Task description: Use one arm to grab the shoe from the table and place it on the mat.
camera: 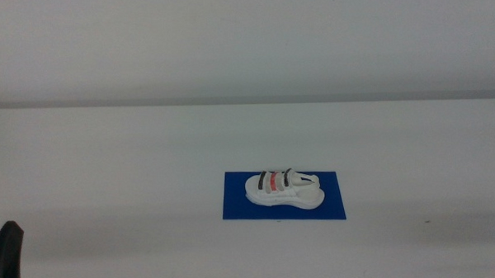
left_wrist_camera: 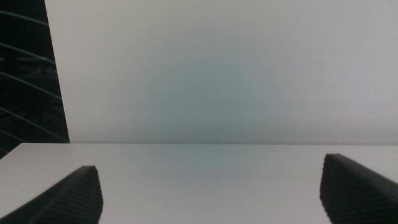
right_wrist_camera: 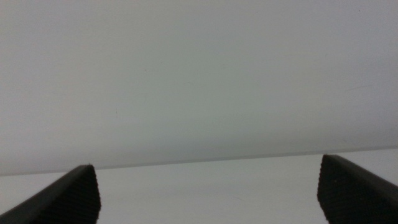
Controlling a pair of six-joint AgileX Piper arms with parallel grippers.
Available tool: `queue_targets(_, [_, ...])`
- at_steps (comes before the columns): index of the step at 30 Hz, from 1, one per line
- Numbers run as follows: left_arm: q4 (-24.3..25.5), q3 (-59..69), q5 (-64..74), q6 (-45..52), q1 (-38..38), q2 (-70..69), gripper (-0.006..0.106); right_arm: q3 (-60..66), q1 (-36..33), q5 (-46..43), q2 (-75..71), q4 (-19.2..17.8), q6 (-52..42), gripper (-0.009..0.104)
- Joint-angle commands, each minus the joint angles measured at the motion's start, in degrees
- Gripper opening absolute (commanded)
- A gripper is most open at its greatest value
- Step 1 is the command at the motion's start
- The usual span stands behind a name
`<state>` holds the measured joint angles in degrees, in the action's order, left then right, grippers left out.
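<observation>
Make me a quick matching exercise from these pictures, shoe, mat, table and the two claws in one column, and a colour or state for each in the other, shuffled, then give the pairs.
Column one:
1. shoe
2. mat
3. table
4. left claw and right claw

Column two:
A. plain white surface
B. open, holding nothing, off at the sides
C. deep blue, flat
D. white with dark and red straps, lying on the mat

Pairs: 1-D, 2-C, 3-A, 4-B

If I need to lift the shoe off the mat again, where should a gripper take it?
Grip the shoe across its narrow midsection, at the red strap, coming straight down from above. It lies flat and lengthwise along the blue mat, so its long sides are exposed. Both grippers, left and right, wait open, away from it.
</observation>
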<state>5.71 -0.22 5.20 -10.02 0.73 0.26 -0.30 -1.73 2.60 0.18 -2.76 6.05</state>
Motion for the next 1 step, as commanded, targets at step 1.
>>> queue_targets(1, [-0.12, 2.44, -0.66, -0.33, -0.14, -2.35, 0.094, 2.47, 0.48, -0.37, -2.18, -0.13, -0.04, 0.093])
